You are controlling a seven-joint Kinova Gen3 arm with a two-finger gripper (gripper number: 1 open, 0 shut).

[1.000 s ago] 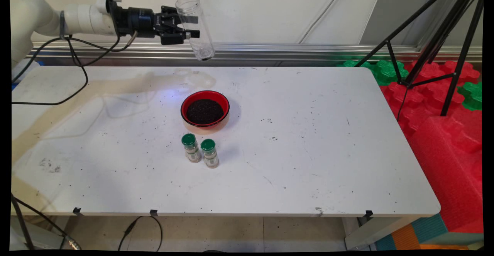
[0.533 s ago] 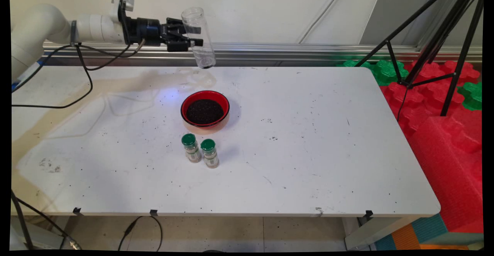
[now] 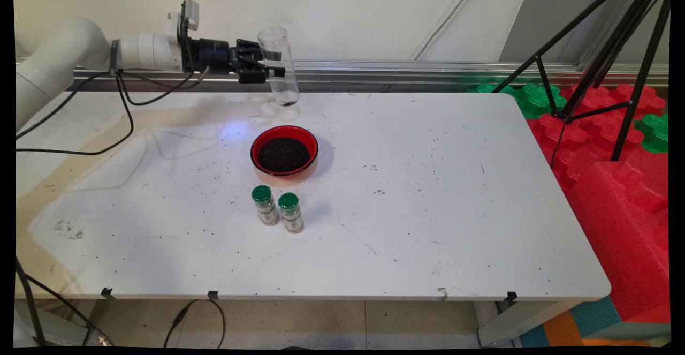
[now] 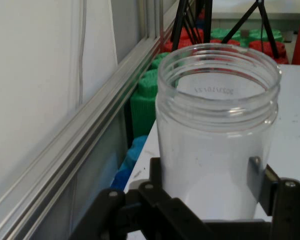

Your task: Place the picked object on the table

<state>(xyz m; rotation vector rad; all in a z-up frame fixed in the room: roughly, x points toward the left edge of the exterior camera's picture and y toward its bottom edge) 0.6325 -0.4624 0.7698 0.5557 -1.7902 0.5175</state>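
End effector clamped on clear jar, open mouth up.
Jar base approx. at table far edge, not yet touching; red bowl nearby.

The jar is held nearly upright at the far edge of the worktop, its base still a few centimetres above the surface, with the pincer closed on it from the left. Nearer the camera sits a bowl with granules in it. Nearer still, two spice bottles stand side by side.
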